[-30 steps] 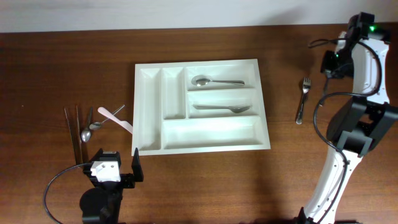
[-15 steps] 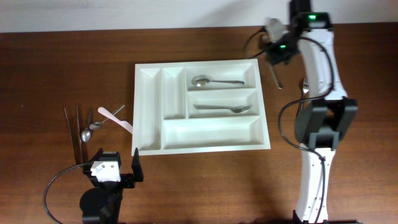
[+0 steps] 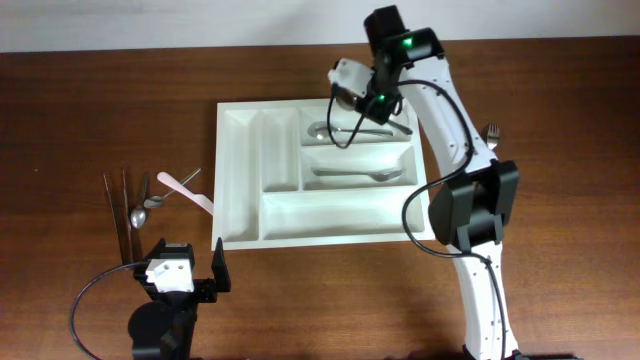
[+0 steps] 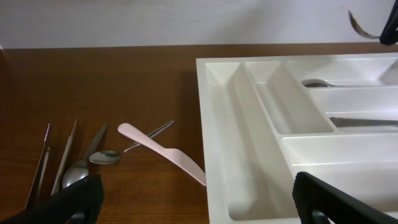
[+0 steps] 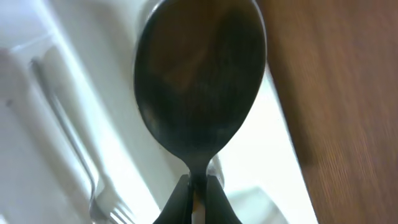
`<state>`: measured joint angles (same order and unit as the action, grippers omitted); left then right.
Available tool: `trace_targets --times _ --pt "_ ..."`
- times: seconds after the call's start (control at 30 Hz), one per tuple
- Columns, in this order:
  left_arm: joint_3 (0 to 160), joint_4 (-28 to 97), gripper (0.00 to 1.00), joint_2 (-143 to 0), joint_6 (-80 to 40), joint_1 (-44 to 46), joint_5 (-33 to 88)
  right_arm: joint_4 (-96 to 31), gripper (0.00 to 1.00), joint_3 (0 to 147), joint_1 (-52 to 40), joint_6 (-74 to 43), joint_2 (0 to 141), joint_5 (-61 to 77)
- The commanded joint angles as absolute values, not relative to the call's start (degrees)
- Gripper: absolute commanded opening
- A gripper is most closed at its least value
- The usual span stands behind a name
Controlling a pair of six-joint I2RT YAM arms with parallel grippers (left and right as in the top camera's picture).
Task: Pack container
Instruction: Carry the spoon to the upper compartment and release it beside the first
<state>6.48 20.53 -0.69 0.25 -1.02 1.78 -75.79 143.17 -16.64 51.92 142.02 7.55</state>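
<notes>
White tray [image 3: 340,212] at centre of table [image 3: 100,100], a spoon and a fork [image 3: 350,131] lying in its upper long slots. Right arm [image 3: 450,130] reaches from front edge across tray. Right gripper [image 3: 352,95] over top long slot, clenched on handle of held spoon [image 5: 200,87], bowl pointing away from wrist, likely to join other spoon. Left gripper [image 3: 185,265] parked front-left, fingers spread, empty. Loose cutlery [image 3: 140,205] left of tray, unpacked.

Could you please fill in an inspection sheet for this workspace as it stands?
Surface: brown wooden table.
Job's things: white cutlery tray, a resting spoon in its top long compartment, another utensil in the middle one; other compartments empty.
Clutter: chopsticks, two spoons, pink knife left of tray; fork to its right.
Grippers: left gripper open, empty; right gripper shut on a lifted spoon over the tray.
Cables: black cable looped by each arm.
Surroundings: white wall behind the table.
</notes>
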Motion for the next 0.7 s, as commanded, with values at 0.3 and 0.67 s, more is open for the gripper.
trace_targets --times 0.3,0.67 --pt "6.2 20.6 0.99 -0.3 1.1 -1.3 2.6 -76.7 0.04 136.8 -19.5 70.3 140.0 10.3" --pt "6.2 20.6 0.99 -0.3 1.1 -1.3 2.6 -70.8 0.49 134.4 -19.5 64.3 140.0 10.3"
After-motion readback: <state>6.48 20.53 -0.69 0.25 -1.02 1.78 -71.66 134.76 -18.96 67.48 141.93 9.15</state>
